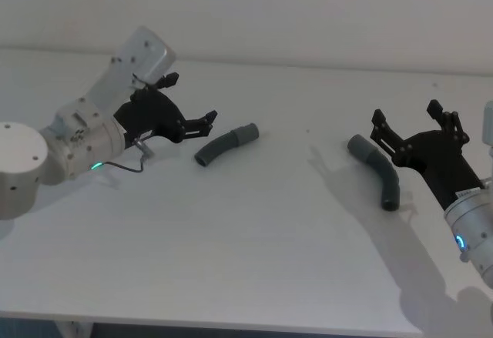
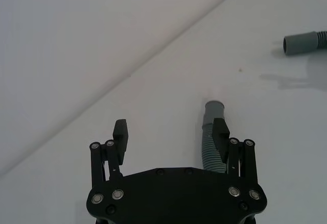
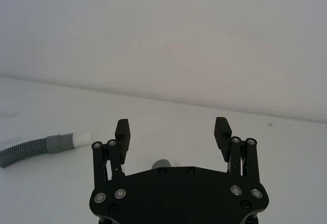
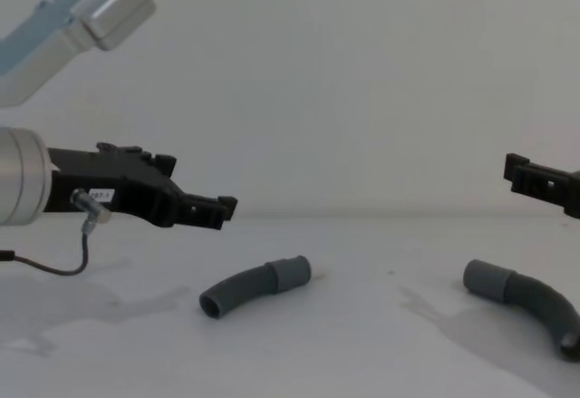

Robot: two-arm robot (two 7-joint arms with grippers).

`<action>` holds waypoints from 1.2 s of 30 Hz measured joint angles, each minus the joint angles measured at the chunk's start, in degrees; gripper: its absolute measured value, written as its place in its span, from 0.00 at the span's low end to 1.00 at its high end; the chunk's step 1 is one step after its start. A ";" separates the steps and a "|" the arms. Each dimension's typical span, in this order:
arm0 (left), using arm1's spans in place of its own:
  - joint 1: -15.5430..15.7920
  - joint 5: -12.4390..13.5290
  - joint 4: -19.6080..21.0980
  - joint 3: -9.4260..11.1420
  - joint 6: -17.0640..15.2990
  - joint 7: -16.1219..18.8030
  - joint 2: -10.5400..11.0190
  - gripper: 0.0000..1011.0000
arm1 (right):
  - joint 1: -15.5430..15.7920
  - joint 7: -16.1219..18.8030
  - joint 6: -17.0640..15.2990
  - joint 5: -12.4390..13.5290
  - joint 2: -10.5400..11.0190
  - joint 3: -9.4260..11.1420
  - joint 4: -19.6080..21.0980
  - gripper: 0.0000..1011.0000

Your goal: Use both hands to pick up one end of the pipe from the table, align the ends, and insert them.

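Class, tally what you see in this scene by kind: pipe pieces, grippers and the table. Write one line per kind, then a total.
Curved grey pipe pieces: 2, the left pipe piece and the right pipe piece
Black grippers: 2, the left gripper and the right gripper, both open and holding nothing
Table: 1
Total: 5

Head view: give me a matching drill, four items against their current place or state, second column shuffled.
1. left tool
2. right tool
3. left pipe piece
4. right pipe piece

A. lies on the table, cuff toward the robot's left
B. open, above the table's right side
C. lies on the table, cuff toward the robot's right
D. open, above the table's left side

Pairs: 1-D, 2-B, 3-C, 4-A.
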State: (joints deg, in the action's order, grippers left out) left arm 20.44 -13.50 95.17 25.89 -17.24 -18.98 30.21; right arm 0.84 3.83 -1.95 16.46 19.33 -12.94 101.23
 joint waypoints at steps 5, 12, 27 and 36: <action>1.89 0.06 -1.06 0.96 -3.21 -1.14 -0.73 0.99 | 0.00 0.00 0.00 0.00 0.00 0.00 0.00 0.99; 4.18 0.70 -2.87 2.40 -6.27 -2.37 -1.99 0.99 | 0.00 0.00 0.00 0.00 0.00 0.00 0.00 0.99; 7.34 2.29 -6.95 4.67 -8.77 -3.95 -4.59 0.99 | 0.00 0.00 0.00 0.00 0.00 0.00 0.00 0.99; 8.43 3.30 -9.18 5.78 -8.84 -4.55 -5.96 0.99 | 0.00 0.00 0.00 0.00 0.00 0.00 0.00 0.99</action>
State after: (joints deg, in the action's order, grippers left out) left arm 28.88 -10.20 86.00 31.67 -26.08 -23.53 24.25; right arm 0.84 3.83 -1.95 16.47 19.34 -12.94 101.23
